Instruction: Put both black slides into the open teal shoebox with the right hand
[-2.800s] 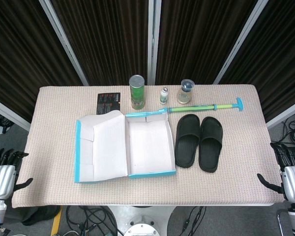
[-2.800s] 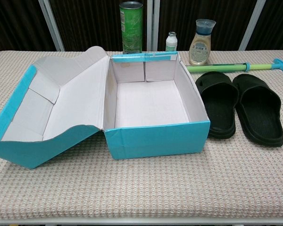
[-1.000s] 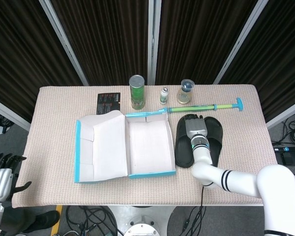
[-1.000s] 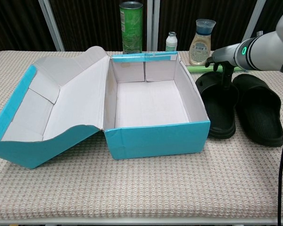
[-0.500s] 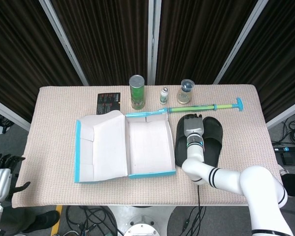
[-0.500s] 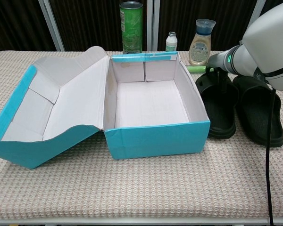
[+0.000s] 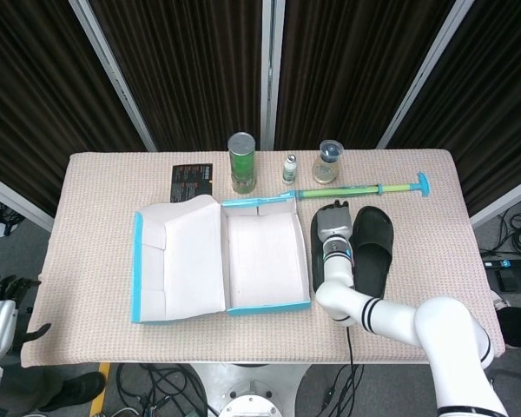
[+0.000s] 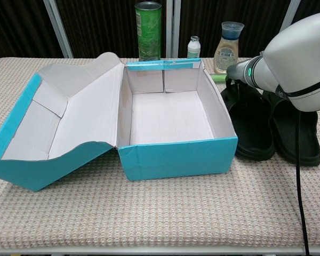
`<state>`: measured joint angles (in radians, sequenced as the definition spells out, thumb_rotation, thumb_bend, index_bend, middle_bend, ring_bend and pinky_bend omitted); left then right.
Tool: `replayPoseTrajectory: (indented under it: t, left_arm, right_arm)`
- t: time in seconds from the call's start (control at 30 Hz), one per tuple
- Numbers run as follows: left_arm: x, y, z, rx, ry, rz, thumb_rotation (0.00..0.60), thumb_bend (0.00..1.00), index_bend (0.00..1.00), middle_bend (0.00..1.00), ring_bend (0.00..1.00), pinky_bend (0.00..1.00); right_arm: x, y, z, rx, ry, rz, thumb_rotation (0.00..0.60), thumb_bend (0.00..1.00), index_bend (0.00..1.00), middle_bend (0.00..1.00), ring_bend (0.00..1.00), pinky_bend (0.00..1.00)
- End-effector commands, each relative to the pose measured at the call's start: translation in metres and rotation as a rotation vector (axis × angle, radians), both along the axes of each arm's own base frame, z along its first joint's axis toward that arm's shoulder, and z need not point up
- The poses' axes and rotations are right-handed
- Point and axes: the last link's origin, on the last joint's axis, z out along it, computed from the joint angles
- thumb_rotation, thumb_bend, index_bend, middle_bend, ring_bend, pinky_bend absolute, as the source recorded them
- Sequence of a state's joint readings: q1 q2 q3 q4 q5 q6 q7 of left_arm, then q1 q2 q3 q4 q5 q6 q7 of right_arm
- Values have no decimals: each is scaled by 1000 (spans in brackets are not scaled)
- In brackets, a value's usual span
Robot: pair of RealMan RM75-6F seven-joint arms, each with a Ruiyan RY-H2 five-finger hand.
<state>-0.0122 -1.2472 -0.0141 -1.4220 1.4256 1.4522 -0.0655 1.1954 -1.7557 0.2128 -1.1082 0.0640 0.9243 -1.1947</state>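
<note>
1. Dark curtains hang behind a table (image 7: 95,287) covered in beige woven cloth.
2. At the table's middle sits the teal shoebox (image 7: 265,252), lid folded open on its far side from the slides; its white inside holds nothing yet.
3. Both slides lie just beside the box, on the side away from the lid. The near slide (image 8: 250,133) almost touches the box wall, and the far slide (image 7: 373,248) lies just beyond it.
4. The right hand (image 7: 333,221) is over the near slide at its toe end, the end farther from the table's front edge. The arm hides most of the hand in the chest view, and I cannot tell whether its fingers have closed on the slide or only rest there.
5. The left hand (image 7: 0,300) hangs off the table's edge on the lid side, holding nothing, fingers apart.
6. Behind the box stand a green can (image 7: 241,162), a small bottle (image 7: 289,168), a jar (image 7: 327,162) and a green rod (image 7: 365,188); a dark card (image 7: 192,181) lies near the can.
7. Judging from this, the task has barely begun: no slide is in the box, and both remain to be moved, the near one first.
</note>
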Motion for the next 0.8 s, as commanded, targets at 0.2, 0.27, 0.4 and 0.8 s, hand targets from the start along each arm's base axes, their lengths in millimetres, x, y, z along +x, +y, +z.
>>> replayPoseTrajectory:
  t: [0.2, 0.27, 0.4, 0.8]
  left_arm:
    - [2, -2, 1, -2, 1, -3, 600, 63, 258, 209, 105, 65]
    - [2, -2, 2, -3, 4, -3, 600, 64, 257, 209, 106, 65]
    - [5, 0, 3, -6, 10, -9, 600, 64, 258, 209, 105, 65]
    - [15, 4, 6, -15, 37, -23, 600, 64, 259, 209, 106, 67]
  right_arm:
    - [-4, -7, 16, -74, -164, 153, 600, 126, 395, 355, 101, 211]
    - [-7, -7, 25, -101, -210, 179, 600, 134, 408, 363, 117, 262]
    - [-13, -6, 43, -137, -316, 208, 600, 146, 417, 365, 118, 309]
    - [-40, 2, 107, -185, -574, 219, 600, 162, 431, 366, 118, 320]
